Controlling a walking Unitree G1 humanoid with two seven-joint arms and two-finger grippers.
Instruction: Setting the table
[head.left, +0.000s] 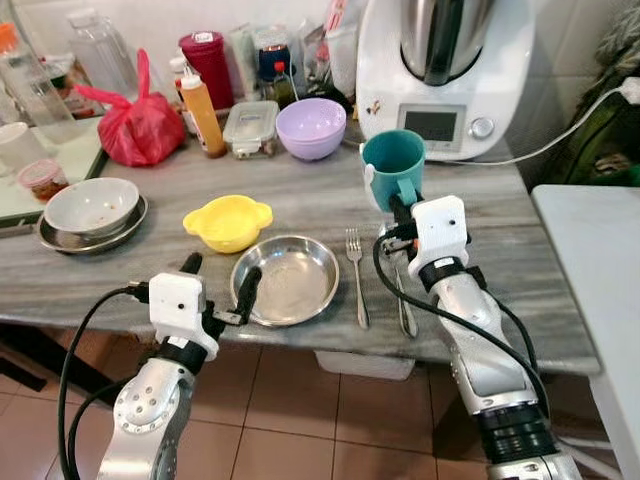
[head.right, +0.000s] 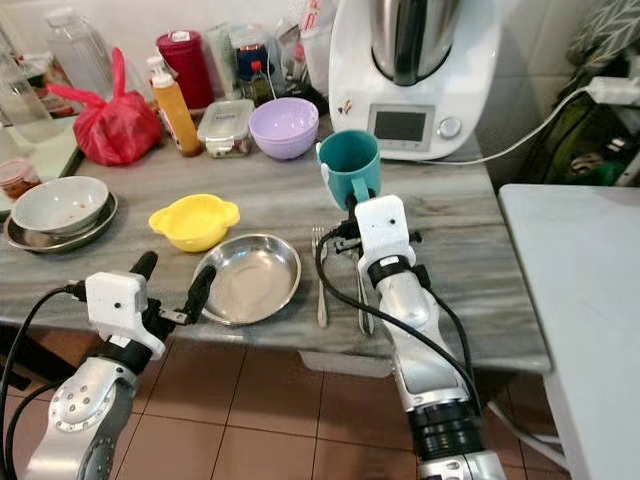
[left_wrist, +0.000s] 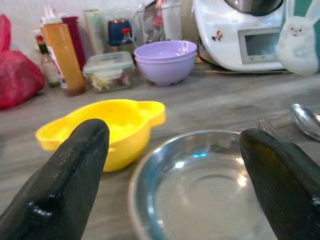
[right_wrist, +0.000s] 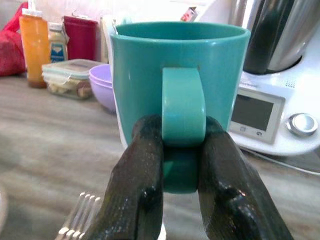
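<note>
Right wrist view: the right hand (right_wrist: 182, 165) pinches only the teal mug (right_wrist: 180, 75) handle; it may tilt onto the fork (head.left: 356, 270). The left hand (head.left: 220, 280) is released.

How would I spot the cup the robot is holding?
Find the big white kitchen machine at the back of the counter. Just before it the right gripper pinches the handle of the teal mug, the only teal thing there, beside a purple bowl.

A home kitchen is showing itself here: a grey stone counter (head.left: 500, 250) is carrying a white cooking machine (head.left: 445, 75), sauce bottles (head.left: 203, 110), a food container (head.left: 250, 127), bowls (head.left: 311, 128) and a red tied bag (head.left: 138, 125), with terracotta floor tiles (head.left: 300, 420) lying below
</note>
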